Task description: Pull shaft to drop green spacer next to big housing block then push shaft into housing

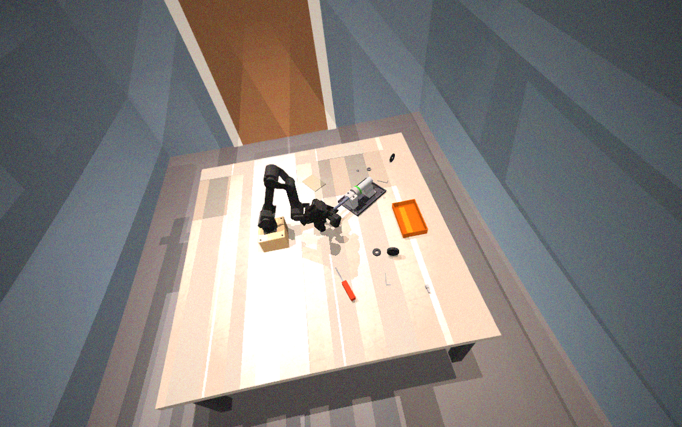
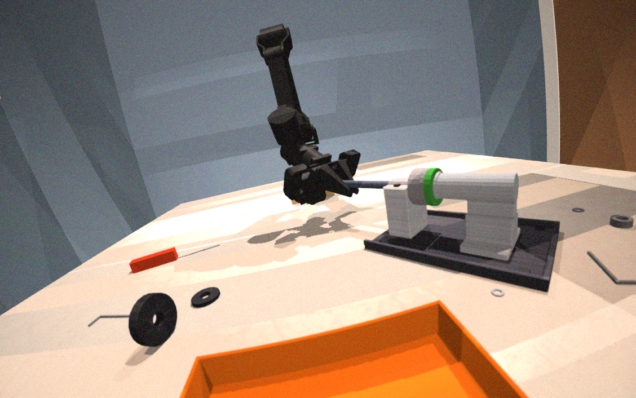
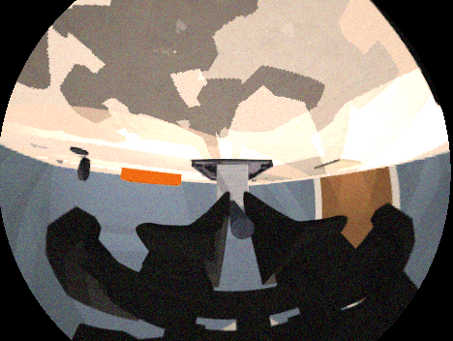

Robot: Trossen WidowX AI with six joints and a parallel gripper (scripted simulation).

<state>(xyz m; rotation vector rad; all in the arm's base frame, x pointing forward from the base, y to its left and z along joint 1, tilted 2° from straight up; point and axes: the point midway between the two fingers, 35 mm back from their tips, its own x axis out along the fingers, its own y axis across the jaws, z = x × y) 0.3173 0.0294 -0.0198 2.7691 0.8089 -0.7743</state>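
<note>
My gripper is shut on the outer end of the blue-grey shaft. The shaft runs level into a white support post. Beyond the post, pale grey spacers sit close together. The green spacer hangs upright beside them, at the near end of the big white housing. No spacer lies in the dark base tray where its floor shows. The shaft's inner end is hidden.
An orange bin stands beside the base tray. A black wheel, a flat black ring and a red screwdriver lie farther off. A hex key lies behind the tray.
</note>
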